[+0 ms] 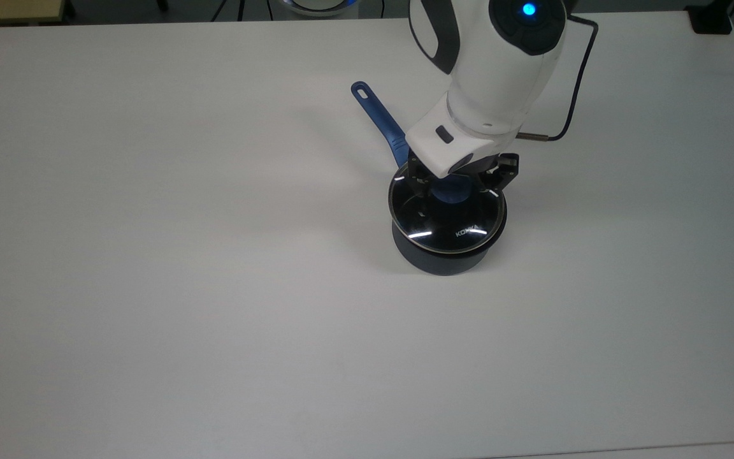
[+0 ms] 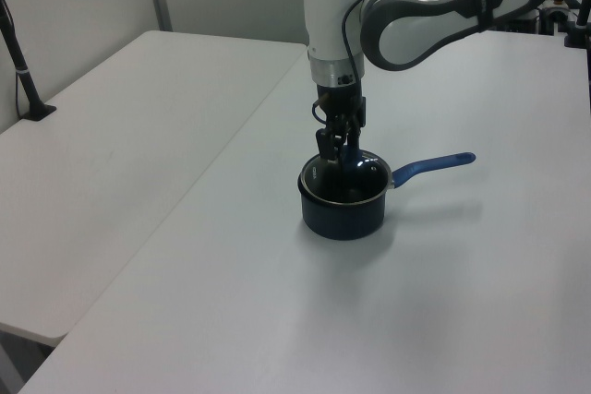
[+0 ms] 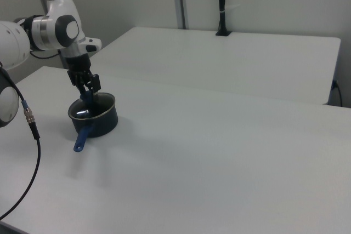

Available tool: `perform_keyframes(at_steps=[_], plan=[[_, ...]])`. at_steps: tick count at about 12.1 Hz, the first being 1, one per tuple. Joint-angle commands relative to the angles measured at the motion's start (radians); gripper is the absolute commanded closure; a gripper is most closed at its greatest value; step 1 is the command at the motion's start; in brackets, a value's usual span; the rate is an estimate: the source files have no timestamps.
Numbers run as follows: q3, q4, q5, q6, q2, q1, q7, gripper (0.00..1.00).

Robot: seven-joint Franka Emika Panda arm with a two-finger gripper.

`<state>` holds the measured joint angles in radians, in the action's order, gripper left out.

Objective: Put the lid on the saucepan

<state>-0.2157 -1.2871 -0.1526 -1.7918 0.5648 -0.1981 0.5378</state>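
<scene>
Top view, taken from its left to its right. The wide left stretch of the white desk (image 1: 150, 255) is bare. Next, the saucepan (image 1: 446, 258) is found right of centre, its blue handle (image 1: 380, 121) angled up toward the top view's left. The lid (image 1: 446, 217) is seen over the pan's mouth, rim nearly matched to rim; whether it is fully seated or held just above cannot be told. The tool (image 1: 453, 188) is closed on the lid's blue knob (image 1: 451, 191), with the white arm (image 1: 494, 70) leaning in from above. A dark cable (image 1: 574, 95) is looped off the arm toward the top view's right.

Risks, as judged:
- If the lid is released while slightly off-centre, one edge may be left riding on the pan wall, and the lid may tip or slide off.
- If it is pressed down too far, the light pan may be shoved across the desk.
- If the jaws are lifted before they are well parted, the knob may be snagged and the lid dragged back up.

Nothing is seen standing in the way. In the left view, a second desk (image 2: 102, 154) adjoins at the left view's left, with a black post (image 2: 23, 71) clamped to its edge, well apart from the pan.
</scene>
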Motion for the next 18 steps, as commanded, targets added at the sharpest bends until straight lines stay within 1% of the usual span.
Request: perform_keyframes(at_steps=[1, 3, 4, 6, 7, 8, 10, 11, 13, 14, 15, 16, 17, 18], plan=[[0.013, 0.006, -0.03, -0.034, 0.003, -0.021, 0.027, 0.36], [0.013, 0.005, -0.028, -0.046, 0.004, -0.021, 0.036, 0.19], [0.013, 0.005, -0.028, -0.054, 0.003, -0.021, 0.05, 0.0], [0.013, -0.006, -0.028, -0.043, -0.011, -0.024, 0.05, 0.0], [0.012, -0.017, -0.019, -0.035, -0.054, -0.014, 0.05, 0.0], [0.007, -0.034, -0.012, -0.011, -0.118, 0.012, 0.048, 0.0], [0.001, -0.073, 0.019, 0.092, -0.269, 0.093, 0.042, 0.0], [0.001, -0.133, 0.027, 0.118, -0.363, 0.136, 0.016, 0.0], [0.015, -0.259, 0.039, 0.143, -0.529, 0.207, -0.126, 0.0], [0.034, -0.3, 0.041, 0.179, -0.58, 0.224, -0.168, 0.0], [0.092, -0.339, 0.056, 0.19, -0.629, 0.215, -0.2, 0.0], [0.167, -0.406, 0.118, 0.184, -0.69, 0.183, -0.249, 0.0], [0.194, -0.414, 0.128, 0.186, -0.701, 0.186, -0.313, 0.0], [0.197, -0.41, 0.128, 0.181, -0.694, 0.204, -0.39, 0.0]])
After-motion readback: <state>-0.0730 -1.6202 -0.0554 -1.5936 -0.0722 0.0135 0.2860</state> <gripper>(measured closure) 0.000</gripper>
